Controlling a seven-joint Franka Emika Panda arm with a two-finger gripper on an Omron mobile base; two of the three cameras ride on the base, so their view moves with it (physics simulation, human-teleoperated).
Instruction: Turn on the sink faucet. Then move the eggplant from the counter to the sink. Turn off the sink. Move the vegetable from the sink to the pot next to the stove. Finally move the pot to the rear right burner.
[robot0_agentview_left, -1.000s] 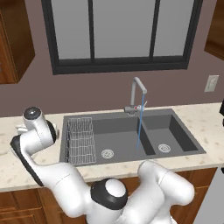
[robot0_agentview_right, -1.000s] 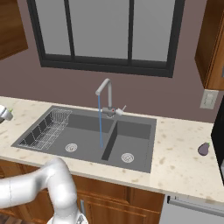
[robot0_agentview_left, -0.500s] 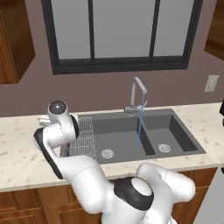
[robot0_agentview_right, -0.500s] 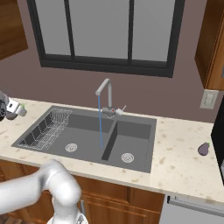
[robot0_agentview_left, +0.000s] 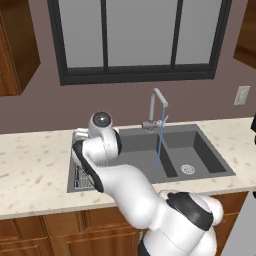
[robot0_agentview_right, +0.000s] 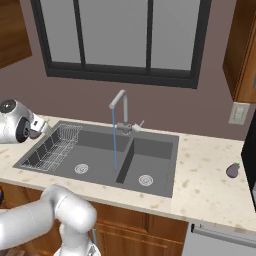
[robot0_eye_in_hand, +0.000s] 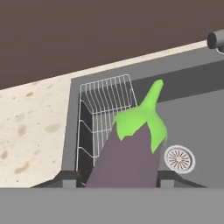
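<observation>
Eggplant (robot0_eye_in_hand: 131, 157) is held by the hand (robot0_eye_in_hand: 118, 177), stem forward, above the left basin of the sink (robot0_eye_in_hand: 205, 127) beside the wire rack (robot0_eye_in_hand: 103, 113). Farther right, water is seen running from the faucet (robot0_agentview_left: 157, 107).

A home kitchen (a rendered one): a dark double-basin sink (robot0_agentview_right: 150, 150) set into a speckled stone counter (robot0_agentview_right: 210, 185), a faucet (robot0_agentview_right: 121, 107) running water, a wire dish rack (robot0_agentview_right: 52, 145) in the left basin, wooden cabinets (robot0_agentview_left: 60, 232) below, a dark-framed window (robot0_agentview_right: 120, 40) above.
</observation>
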